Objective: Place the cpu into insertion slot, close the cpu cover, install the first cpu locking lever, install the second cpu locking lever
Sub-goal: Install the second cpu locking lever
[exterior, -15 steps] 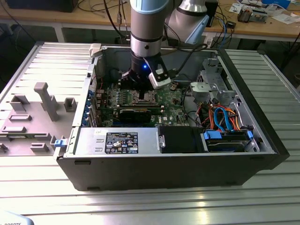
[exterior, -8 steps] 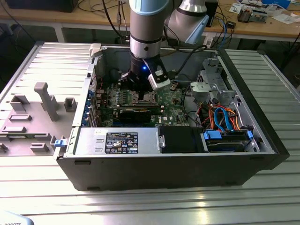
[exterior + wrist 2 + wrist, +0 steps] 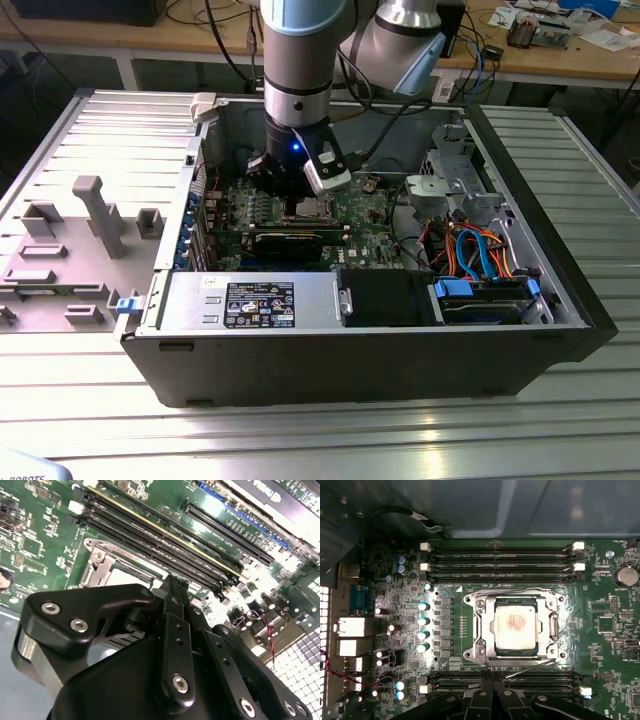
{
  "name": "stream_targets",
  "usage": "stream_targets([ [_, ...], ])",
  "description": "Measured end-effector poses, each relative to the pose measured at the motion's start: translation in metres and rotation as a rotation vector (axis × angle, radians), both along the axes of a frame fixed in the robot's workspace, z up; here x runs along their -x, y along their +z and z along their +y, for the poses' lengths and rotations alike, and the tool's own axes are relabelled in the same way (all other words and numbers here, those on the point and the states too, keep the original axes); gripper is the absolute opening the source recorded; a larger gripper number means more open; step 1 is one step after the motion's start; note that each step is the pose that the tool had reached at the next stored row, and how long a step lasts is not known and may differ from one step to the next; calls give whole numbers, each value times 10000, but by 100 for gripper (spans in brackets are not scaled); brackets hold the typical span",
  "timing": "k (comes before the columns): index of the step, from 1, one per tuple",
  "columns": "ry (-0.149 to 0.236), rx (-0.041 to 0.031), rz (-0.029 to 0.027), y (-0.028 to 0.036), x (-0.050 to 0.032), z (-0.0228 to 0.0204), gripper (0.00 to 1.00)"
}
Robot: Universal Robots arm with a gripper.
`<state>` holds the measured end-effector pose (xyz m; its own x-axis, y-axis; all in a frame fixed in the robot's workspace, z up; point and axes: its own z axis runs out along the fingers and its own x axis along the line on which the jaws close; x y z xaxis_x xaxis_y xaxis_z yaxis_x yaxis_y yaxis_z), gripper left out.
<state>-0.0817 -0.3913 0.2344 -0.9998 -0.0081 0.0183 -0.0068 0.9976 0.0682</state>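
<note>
Cpu (image 3: pixel 515 624) seated in slot (image 3: pixel 470 630), cover (image 3: pixel 552 625) down; gripper (image 3: pixel 492 685) closed, empty, beside lever (image 3: pixel 530 668). Risk: lever slipping its hook, leaving cover unclamped

The open computer case (image 3: pixel 360 300) is viewed from above in the exterior view; the motherboard (image 3: pixel 395 605) is seen close in both wrist views.

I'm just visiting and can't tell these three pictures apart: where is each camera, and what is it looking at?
Exterior view: off the arm, looking down into the open computer case; the arm and end effector show.
First wrist view: rides near the wrist, looking straight down on the cpu under the cpu cover.
Second wrist view: also near the wrist, slanted across the board past the end effector.
Both wrist views share the long memory slots.
</note>
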Motion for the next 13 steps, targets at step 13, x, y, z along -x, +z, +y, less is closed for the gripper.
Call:
stream_targets([
  [13,259,-31,180,-28,13,-38,11],
])
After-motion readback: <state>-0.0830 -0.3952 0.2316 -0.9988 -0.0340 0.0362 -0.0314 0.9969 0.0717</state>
